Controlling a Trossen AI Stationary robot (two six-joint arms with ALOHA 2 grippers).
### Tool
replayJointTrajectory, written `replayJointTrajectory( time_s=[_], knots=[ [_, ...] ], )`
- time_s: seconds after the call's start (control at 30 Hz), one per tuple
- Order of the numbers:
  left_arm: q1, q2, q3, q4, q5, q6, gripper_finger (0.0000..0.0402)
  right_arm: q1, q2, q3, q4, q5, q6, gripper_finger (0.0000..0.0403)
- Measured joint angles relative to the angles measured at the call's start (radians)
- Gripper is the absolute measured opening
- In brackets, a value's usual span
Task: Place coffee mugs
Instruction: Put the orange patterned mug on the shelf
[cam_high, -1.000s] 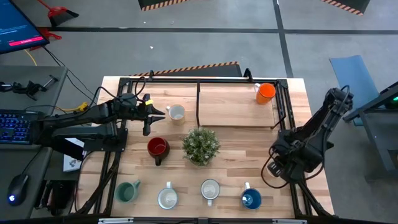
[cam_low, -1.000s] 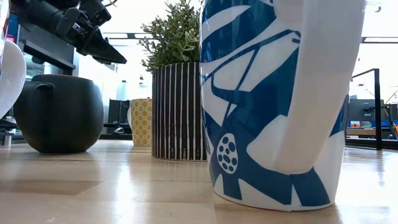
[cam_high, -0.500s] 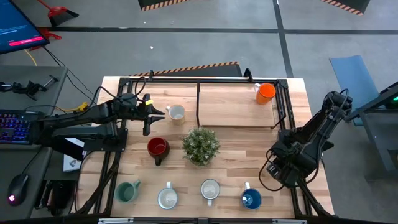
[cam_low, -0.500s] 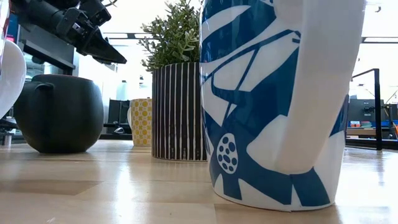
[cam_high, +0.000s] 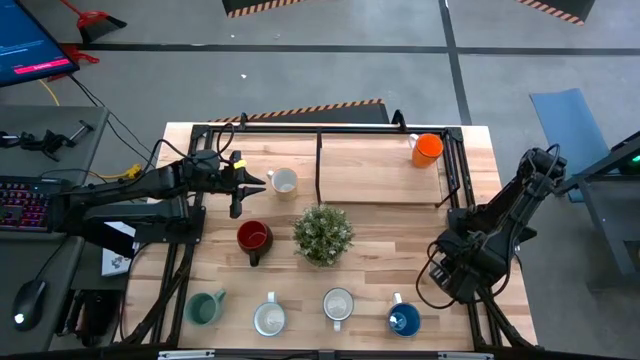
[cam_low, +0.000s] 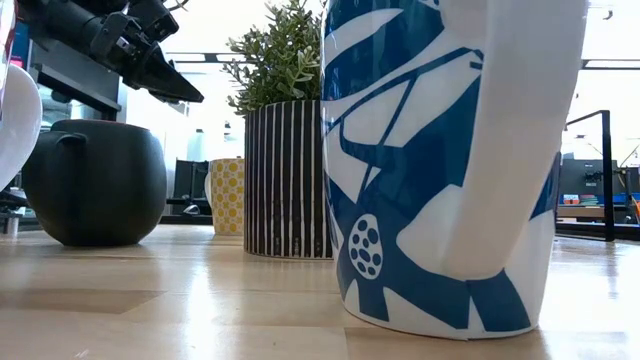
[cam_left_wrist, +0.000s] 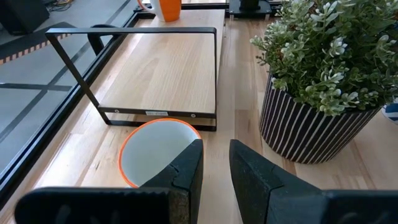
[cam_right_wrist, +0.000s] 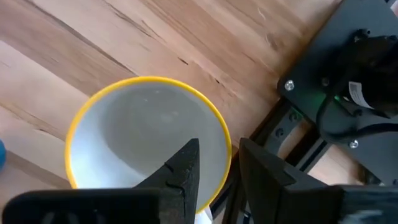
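High view: coffee mugs upright, mouths up: green mug (cam_high: 205, 307), white mug (cam_high: 269, 318), pale mug (cam_high: 338, 304) and blue mug (cam_high: 404, 320) in the near row, red mug (cam_high: 253, 237) left of the potted plant (cam_high: 322, 233), orange mug (cam_high: 427, 148) far right. Left gripper (cam_high: 262, 181) just left of the orange-rimmed mug (cam_high: 284, 181).

Left wrist view: fingers narrowly parted, nothing between; orange-rimmed mug empty.

Right wrist view: right gripper (cam_right_wrist: 219, 146) hovering partly open above an empty yellow-rimmed mug (cam_right_wrist: 143, 134).

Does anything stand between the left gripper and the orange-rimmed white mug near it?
Nothing visible does. The left gripper hovers at the edge of the orange-rimmed mug; the potted plant stands off to one side.
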Motion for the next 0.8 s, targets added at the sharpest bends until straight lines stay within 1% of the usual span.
replayJointTrajectory(
  time_s=[0.13,0.47,0.7,0.8],
  knots=[
    [0.0,0.0,0.0,0.0,0.0,0.0,0.0069,0.0,0.0,0.0,0.0,0.015,0.027,0.0092],
    [0.0,0.0,0.0,0.0,0.0,0.0,0.0069,0.0,0.0,0.0,0.011,0.012,0.088,0.0092],
    [0.0,0.0,0.0,0.0,0.0,0.0,0.0069,0.0,0.0,0.0,0.018,-0.049,0.164,0.0092],
    [0.0,0.0,0.0,0.0,0.0,0.0,0.0069,0.0,0.0,0.0,0.029,-0.058,0.204,0.0092]
  ],
)
